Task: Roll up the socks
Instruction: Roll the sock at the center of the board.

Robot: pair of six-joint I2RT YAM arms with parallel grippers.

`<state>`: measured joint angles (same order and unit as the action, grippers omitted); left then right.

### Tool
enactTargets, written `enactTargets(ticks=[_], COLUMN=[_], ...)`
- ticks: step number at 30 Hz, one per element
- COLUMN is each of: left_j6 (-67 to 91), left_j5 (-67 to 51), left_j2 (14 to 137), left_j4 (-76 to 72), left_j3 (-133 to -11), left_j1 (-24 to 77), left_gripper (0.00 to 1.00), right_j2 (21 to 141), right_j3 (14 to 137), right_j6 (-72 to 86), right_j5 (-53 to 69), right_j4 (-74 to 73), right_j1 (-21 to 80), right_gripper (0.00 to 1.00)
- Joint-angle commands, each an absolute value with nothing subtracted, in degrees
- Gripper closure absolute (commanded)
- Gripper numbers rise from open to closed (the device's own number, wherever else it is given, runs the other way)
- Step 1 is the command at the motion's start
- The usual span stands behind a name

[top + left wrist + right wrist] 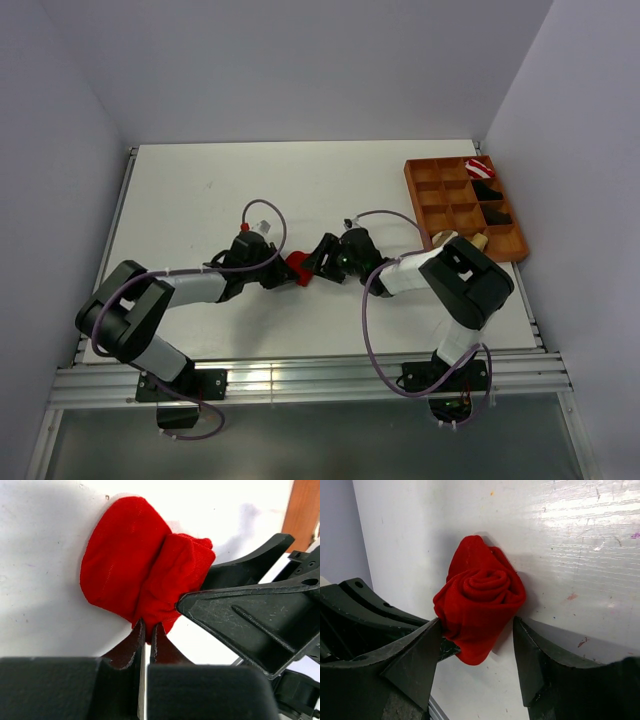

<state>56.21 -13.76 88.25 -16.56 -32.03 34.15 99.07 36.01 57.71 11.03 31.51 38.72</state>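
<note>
– White table [200,200] from edge to edge, with an orange tray [410,172] at its far right corner. What sits in that?
– A red-and-white striped bundle [479,166] and dark bundles [487,190] in compartments on its right side. They are not our concern. Both arms reach to the middle of the table and meet there.
– And the grippers?
– The left gripper [147,630] has its fingers pressed nearly together, pinching one edge of the red sock [480,600]. The right gripper [477,627] stands apart, one finger on each side of the sock. One finger touches the cloth and the other is just beside it.
– Where does the sock lie for each?
– It lies on the table between them, straight ahead of both. It is largely wound up, and its spiral end faces the right wrist camera. From that I judge the roll's axis runs roughly along the right gripper's reach. A flatter part lies on the side away from that gripper. The right gripper looks placed to close across the roll, while the left only anchors an edge.
– Any writing or labels?
– None I can read. The sock shows plain red in every view. I cannot pick out the other socks with certainty.
</note>
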Motion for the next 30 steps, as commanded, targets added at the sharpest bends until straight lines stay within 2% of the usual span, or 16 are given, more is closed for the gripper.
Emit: enactTargets(ticks=[1, 11, 22, 28, 30], left_j6=[51.9, 44.0, 38.3, 36.8, 36.8], left_j5=[-13.0, -9.2, -2.3, -0.2, -0.3], left_j2=[90.0, 93.3, 100.3, 102.7, 103.0], left_j4=[-8.0, -0.2, 6.5, 10.1, 10.1], left_j3=[-34.6, -43.0, -51.9, -55.7, -56.2], left_j1=[34.2, 36.5, 45.3, 47.2, 47.3], left_gripper=[0.99, 0.99, 0.99, 0.99, 0.99], right_j2=[98.5, 98.2, 95.6, 96.2, 97.3], right_j3=[38.1, 40.6, 42.3, 40.5, 41.1], right_j6=[57.8, 60.3, 64.6, 65.0, 64.4], right_j5=[7.8, 5.7, -1.1, -2.7, -2.1], right_j4=[29.3, 20.3, 7.0, 4.5, 3.8], right_j1=[38.3, 38.1, 36.7, 35.2, 34.4], right_gripper=[0.35, 0.34, 0.35, 0.44, 0.63])
